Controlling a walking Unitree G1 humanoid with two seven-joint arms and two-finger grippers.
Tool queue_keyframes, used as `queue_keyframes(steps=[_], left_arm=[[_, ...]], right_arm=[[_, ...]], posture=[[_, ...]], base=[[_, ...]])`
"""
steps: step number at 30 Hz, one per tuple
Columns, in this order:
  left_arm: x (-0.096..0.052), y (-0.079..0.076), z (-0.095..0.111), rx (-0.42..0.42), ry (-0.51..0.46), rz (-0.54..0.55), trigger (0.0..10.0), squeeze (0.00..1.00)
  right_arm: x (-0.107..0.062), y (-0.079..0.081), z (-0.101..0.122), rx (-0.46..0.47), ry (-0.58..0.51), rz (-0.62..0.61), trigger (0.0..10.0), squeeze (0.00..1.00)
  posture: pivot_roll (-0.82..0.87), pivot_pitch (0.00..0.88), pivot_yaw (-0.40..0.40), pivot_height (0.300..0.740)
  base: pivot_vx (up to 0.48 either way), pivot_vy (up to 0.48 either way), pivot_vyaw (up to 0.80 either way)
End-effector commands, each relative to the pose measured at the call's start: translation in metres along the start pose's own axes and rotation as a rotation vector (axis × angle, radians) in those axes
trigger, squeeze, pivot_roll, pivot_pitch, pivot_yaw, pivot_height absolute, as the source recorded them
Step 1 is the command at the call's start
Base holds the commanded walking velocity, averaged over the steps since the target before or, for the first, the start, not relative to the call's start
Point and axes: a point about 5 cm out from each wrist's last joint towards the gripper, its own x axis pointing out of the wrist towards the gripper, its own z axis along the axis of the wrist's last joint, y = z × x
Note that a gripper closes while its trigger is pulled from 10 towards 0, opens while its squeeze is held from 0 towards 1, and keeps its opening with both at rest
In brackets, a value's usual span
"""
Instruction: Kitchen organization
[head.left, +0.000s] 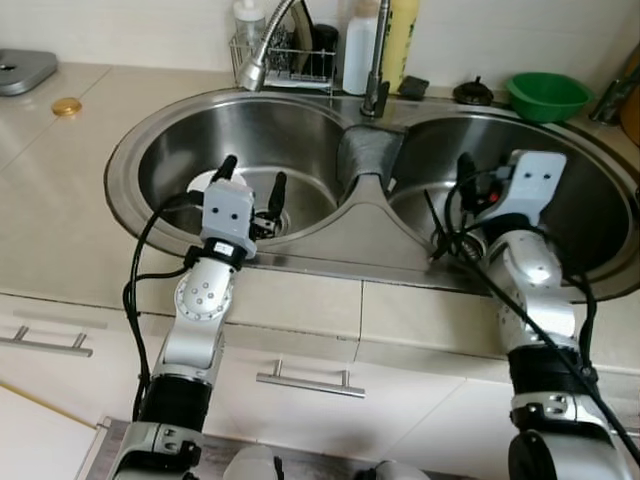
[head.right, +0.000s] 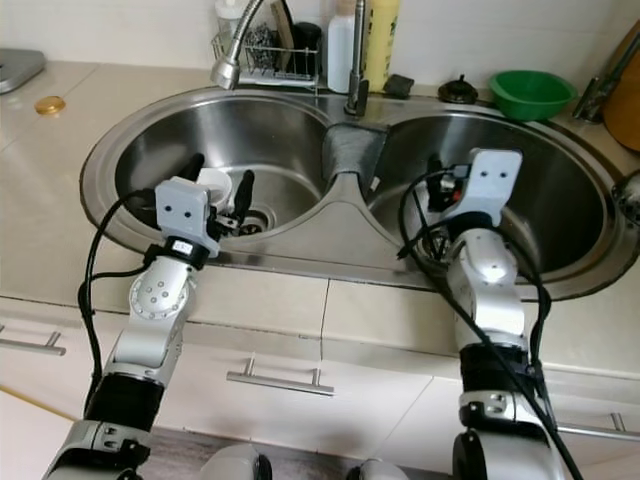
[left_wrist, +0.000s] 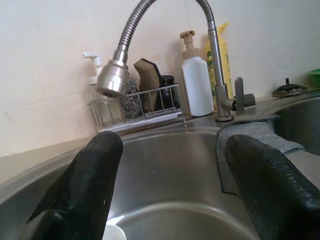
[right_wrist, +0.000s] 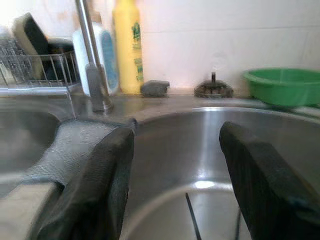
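Sink (head.left: 130, 150), double-basin stainless steel, set in a beige counter; both arms reach over its front rim. Left gripper (head.left: 252, 185) is held level above the left basin, fingers spread wide, nothing between them. Right gripper (right_wrist: 177, 185) is held level above the right basin, likewise spread and empty.

Head views give the overall layout: a white round object (head.right: 215, 181) sits on the left basin floor below the left gripper, near the drain. Grey cloth (head.left: 365, 155) drapes over the divider between the basins. Small gold lid (head.left: 67, 106) lies on the counter, well apart to the left.

Left wrist view adds detail behind the sink: faucet head (left_wrist: 111, 80) curving over the left basin; wire rack (left_wrist: 135, 107) holding a steel scrubber and a sponge standing upright; white pump bottle (left_wrist: 196, 82) and yellow bottle (left_wrist: 224, 60) beside it.

Right wrist view adds the far right side: green bowl (right_wrist: 282, 85) on the counter; contents cannot be told. Dark sink plug (right_wrist: 213, 89) near it.
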Motion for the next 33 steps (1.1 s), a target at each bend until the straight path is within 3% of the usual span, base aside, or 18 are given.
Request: queue_keyframes(steps=[1, 2, 3, 7, 17, 25, 33], left_arm=[[-0.001, -0.002, 0.001, -0.021, 0.001, -0.011, 10.0, 0.00], [-0.001, -0.002, 0.001, -0.021, 0.001, -0.011, 10.0, 0.00], [-0.002, -0.003, 0.001, -0.029, 0.004, -0.015, 10.0, 0.00], [-0.001, -0.002, 0.006, -0.067, -0.022, -0.019, 10.0, 0.00], [0.000, -0.002, 0.012, -0.066, -0.060, -0.030, 10.0, 0.00], [0.002, 0.000, 0.021, -0.040, -0.111, -0.024, 10.0, 0.00], [0.000, 0.000, 0.030, -0.003, -0.184, -0.022, 10.0, 0.00]], right_arm=[[-0.004, 0.007, 0.013, 0.035, -0.073, 0.005, 10.0, 0.55], [-0.004, 0.007, 0.013, 0.035, -0.073, 0.005, 10.0, 0.55], [-0.007, 0.013, 0.017, 0.038, -0.099, 0.015, 10.0, 0.00], [-0.016, 0.025, 0.024, 0.012, -0.150, 0.043, 10.0, 0.00], [-0.022, 0.026, 0.029, -0.018, -0.176, 0.043, 10.0, 0.00], [-0.027, 0.031, 0.036, -0.096, -0.236, 0.052, 10.0, 0.00], [-0.037, 0.033, 0.038, -0.115, -0.275, 0.046, 10.0, 0.00]], posture=[[0.08, 0.000, -0.026, 0.740], [0.08, 0.000, -0.026, 0.740], [0.08, 0.000, -0.026, 0.740], [0.08, 0.000, -0.028, 0.740], [0.08, 0.000, -0.032, 0.740], [0.08, 0.000, -0.032, 0.740], [0.08, 0.000, -0.028, 0.740]], base=[[0.000, 0.000, 0.00], [0.000, 0.000, 0.00], [0.000, 0.000, 0.00], [0.000, 0.091, 0.00], [0.000, 0.476, 0.00], [0.000, 0.476, 0.00], [0.000, 0.074, -0.79]])
